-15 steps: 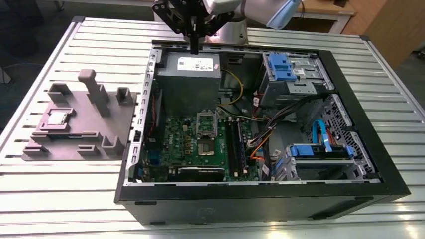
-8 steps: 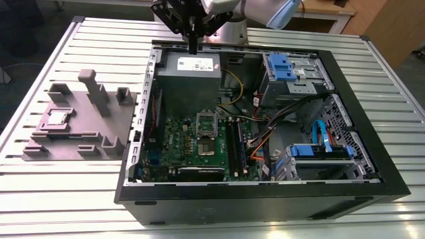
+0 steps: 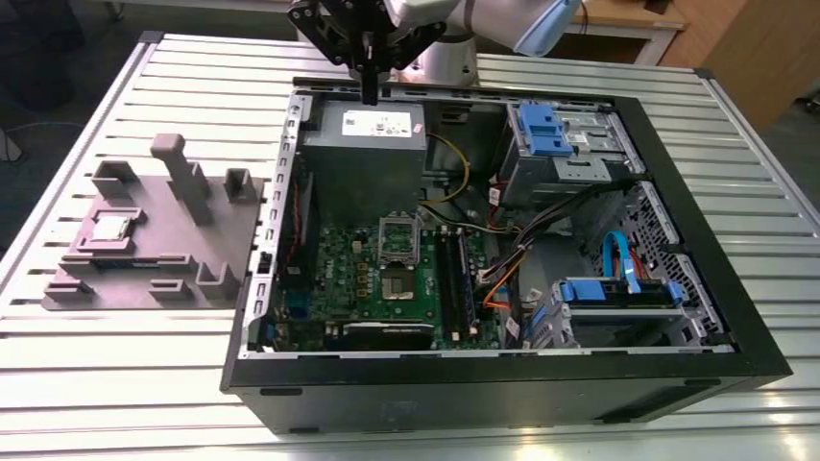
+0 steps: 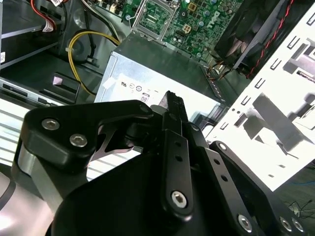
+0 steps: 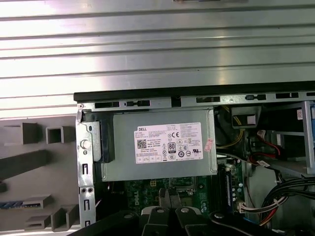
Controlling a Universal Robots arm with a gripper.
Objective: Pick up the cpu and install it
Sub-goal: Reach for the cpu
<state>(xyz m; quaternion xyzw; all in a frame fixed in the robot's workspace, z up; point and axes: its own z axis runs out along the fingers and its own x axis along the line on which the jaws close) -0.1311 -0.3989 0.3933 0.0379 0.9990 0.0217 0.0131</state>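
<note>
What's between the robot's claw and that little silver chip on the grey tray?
Seen in the exterior view: the computer case's side wall, a strip of table slats and the tray's tall post lie between the gripper and the cpu.

table (image 3: pixel 129 384): silver, ribbed in parallel stripes.
tray (image 3: pixel 154 274), exterior view's left: dull mauve-grey.
cpu (image 3: pixel 113 227): shiny silver-grey, darker rim.
case (image 3: pixel 513 389): black frame.
motherboard (image 3: pixel 365 279): green.
power supply (image 3: pixel 365 158), far: grey, with white label (image 5: pixel 169 143).
drive clips (image 3: pixel 544 130), exterior view's right: blue.
cable (image 4: pixel 70 53): yellow.
gripper (image 3: pixel 369 96): black.
</note>
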